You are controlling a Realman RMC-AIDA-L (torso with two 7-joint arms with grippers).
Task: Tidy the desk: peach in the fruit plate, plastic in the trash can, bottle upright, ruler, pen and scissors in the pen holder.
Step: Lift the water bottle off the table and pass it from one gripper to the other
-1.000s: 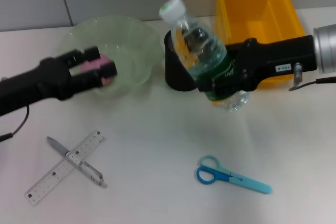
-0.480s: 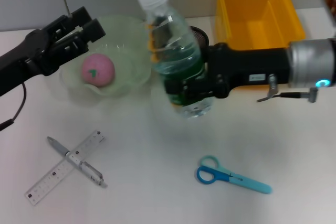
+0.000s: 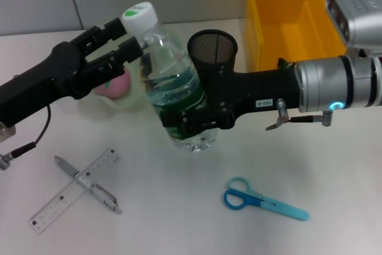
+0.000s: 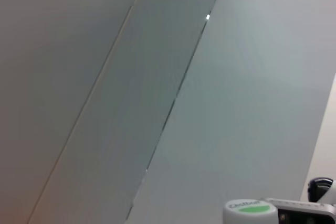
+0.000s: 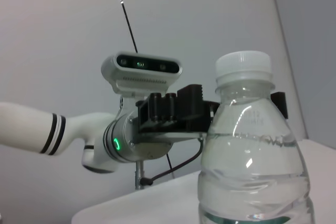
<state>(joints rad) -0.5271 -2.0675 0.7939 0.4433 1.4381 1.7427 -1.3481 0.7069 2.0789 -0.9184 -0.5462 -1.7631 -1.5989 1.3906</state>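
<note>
The counter (image 3: 197, 219) carries everything here, and the biggest thing over it is the right arm, reaching across with its right tool (image 3: 190, 120) clamped around the lower half of the bottle (image 3: 170, 91). The bottle stands nearly upright in that grip, cap tipped a little away from the tool's wrist, its base well above the counter.

The main risk, as I judge it, is the release. If the tool lets go while the bottle leans or hangs clear of the counter, the part-filled bottle may rock and topple. The left tool (image 3: 122, 43) sits just beside the cap, fingers spread and holding nothing, so any sway could knock one against the other. The pen holder (image 3: 212, 49) stands just behind the right tool's forearm, and a careless pull-back might clip it. The yellow trash can (image 3: 289, 16) lies well behind the arm, out of harm's way.

The fruit plate (image 3: 98, 103) is mostly hidden under the left arm, but more than half of the peach (image 3: 121, 83) shows just beneath the left tool. On the near side of both tools, well apart from them, lie the scissors (image 3: 262, 200), the ruler (image 3: 74, 190) and the pen (image 3: 88, 184), the pen crossed over the ruler. No plastic scrap is visible anywhere.

The left wrist view gives wall, the bottle's cap and part of the right arm with its camera. The right wrist view shows the bottle's shoulder close up, with its base and the gripping fingers cut off.
</note>
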